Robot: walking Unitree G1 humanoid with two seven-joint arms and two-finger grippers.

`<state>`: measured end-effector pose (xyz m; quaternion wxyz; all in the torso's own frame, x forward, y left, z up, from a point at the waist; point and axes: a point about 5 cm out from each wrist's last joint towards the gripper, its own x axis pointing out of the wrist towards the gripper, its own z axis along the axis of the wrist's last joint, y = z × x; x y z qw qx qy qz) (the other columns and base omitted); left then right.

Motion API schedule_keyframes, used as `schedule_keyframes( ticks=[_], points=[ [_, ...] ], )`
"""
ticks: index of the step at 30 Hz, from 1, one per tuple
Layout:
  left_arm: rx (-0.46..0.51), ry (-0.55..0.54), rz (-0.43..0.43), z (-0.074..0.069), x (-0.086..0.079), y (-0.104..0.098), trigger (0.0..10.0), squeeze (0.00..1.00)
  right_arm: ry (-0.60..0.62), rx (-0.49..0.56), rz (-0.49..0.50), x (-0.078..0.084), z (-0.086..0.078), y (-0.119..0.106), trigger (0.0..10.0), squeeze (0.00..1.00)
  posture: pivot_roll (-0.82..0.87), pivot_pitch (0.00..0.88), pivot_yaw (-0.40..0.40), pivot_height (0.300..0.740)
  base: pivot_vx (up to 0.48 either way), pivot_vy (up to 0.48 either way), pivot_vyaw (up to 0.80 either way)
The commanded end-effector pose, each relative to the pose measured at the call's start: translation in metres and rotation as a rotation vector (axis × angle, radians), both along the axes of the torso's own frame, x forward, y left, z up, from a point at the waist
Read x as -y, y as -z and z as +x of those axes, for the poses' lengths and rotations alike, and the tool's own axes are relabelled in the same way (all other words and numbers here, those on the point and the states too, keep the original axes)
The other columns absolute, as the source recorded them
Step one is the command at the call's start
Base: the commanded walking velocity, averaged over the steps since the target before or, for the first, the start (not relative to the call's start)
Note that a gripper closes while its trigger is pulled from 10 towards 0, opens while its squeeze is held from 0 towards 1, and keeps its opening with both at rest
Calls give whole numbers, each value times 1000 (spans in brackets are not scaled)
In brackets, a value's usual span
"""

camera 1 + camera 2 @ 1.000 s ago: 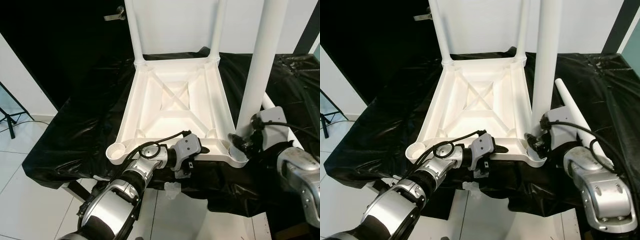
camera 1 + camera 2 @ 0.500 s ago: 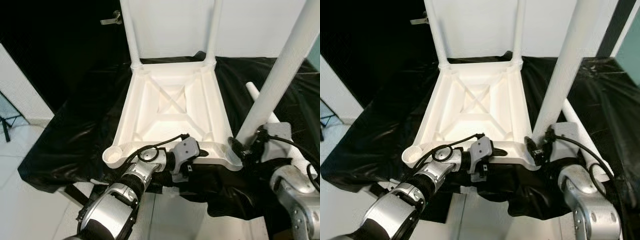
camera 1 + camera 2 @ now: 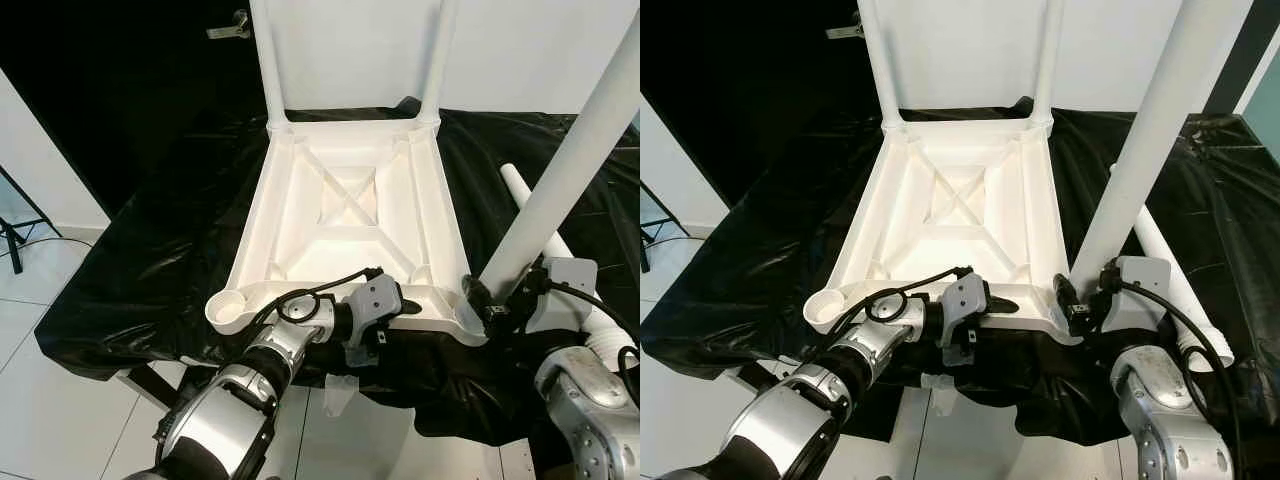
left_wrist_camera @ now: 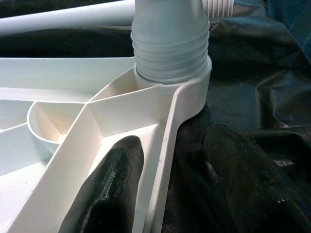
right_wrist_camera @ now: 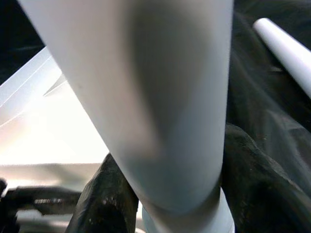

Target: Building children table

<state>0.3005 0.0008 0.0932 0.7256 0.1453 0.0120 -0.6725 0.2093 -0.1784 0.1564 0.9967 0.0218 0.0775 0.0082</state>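
On black plastic sheeting point(image 3: 150, 270), an upturned white tabletop point(image 3: 350, 215) is laid, its ribbed underside facing up and its near edge overhanging the sheeting. That near rim is straddled by the left gripper point(image 4: 167, 194), one finger inside, one outside, jaws wide open around the thin wall. A smooth white leg point(image 3: 1140, 170) is clamped by the right gripper point(image 5: 175, 194), tilted, its threaded end seated in the near right corner socket point(image 4: 194, 92). Two legs point(image 3: 265, 60) are seen upright at the far corners. The near left socket point(image 3: 228, 305) is open. A spare leg point(image 3: 1165, 265) lies on the sheeting just beyond the right gripper.
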Motion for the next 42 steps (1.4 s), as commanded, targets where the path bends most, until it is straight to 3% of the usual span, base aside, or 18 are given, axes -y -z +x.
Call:
schedule_keyframes(
  ticks=[1,8,14,18,21,23,27,31,32,35,36,37,38,42],
  points=[
    [6,-11,16,3,-1,0,10000,0,-6,-189,70,-8,-5,37,10000,0,-250,29,93,740,0,0,0],
    [4,-10,5,2,1,-1,10000,0,162,-126,-27,-4,9,55,10000,0,-203,56,94,740,0,0,0],
    [5,-30,8,3,-5,0,10000,0,277,-15,-31,-4,14,51,10000,0,-175,64,97,740,0,0,0],
    [-1,-44,17,4,-13,3,10000,0,350,74,-37,-15,24,48,10000,0,-126,76,105,740,0,0,0],
    [-3,-49,19,4,-15,4,10000,0,354,80,-22,-19,28,50,10000,0,-117,76,105,740,0,0,0],
    [-2,-59,23,5,-18,5,10000,0,394,121,-71,-26,36,52,10000,0,-99,76,107,740,0,0,0],
    [1,-70,25,6,-21,5,10000,0,308,130,-5,-46,44,58,10000,0,-78,73,110,740,0,0,0],
    [6,-76,29,6,-23,5,10000,0,267,130,21,-49,46,60,10000,27,-74,63,108,740,0,0,0],
    [8,-80,32,7,-24,5,10000,0,249,134,36,-49,46,60,10000,965,-76,60,106,740,0,0,0],
    [12,-85,34,7,-25,5,10000,0,226,149,46,-47,47,58,10000,1000,-86,52,101,740,0,0,0],
    [12,-85,34,7,-25,5,10000,0,226,149,46,-47,47,58,10000,1000,-86,52,101,740,0,0,0],
    [14,-88,32,7,-24,4,10000,0,214,174,37,-46,48,56,10000,800,-93,48,98,740,0,0,0],
    [16,-90,29,8,-24,4,10000,0,205,193,33,-44,48,54,10000,16,-99,46,95,740,0,0,0],
    [18,-92,20,8,-20,2,10000,0,179,251,-2,-37,49,46,10000,0,-112,46,91,740,0,0,0]
  ],
)
